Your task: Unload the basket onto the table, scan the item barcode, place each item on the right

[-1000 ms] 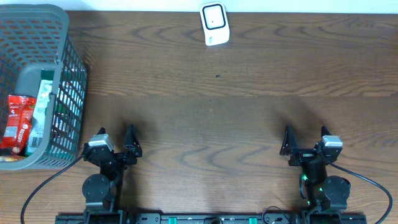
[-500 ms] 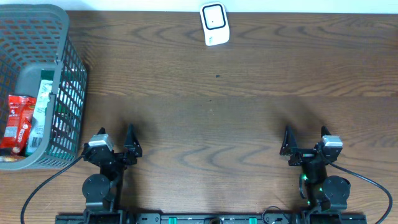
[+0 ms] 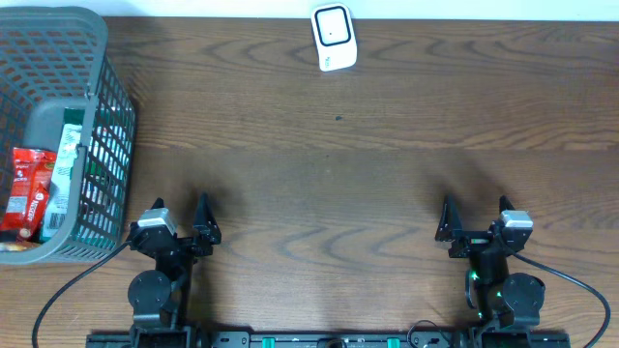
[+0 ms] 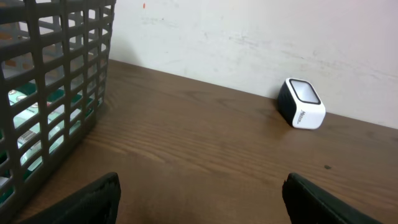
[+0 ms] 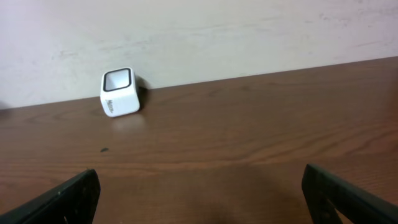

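The left claw [image 3: 181, 208] and right claw [image 3: 474, 208] rest released, holding nothing, low in the frame well above the bench [image 3: 338, 174], with the white scanner [image 3: 334, 37] top centre and the grey basket [image 3: 114, 126] far left.

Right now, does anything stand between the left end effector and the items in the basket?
Yes: the basket's grid wall. The red packet and the green-white pack lie behind it, so the left end effector, open, would probably have to come from above, over the rim.
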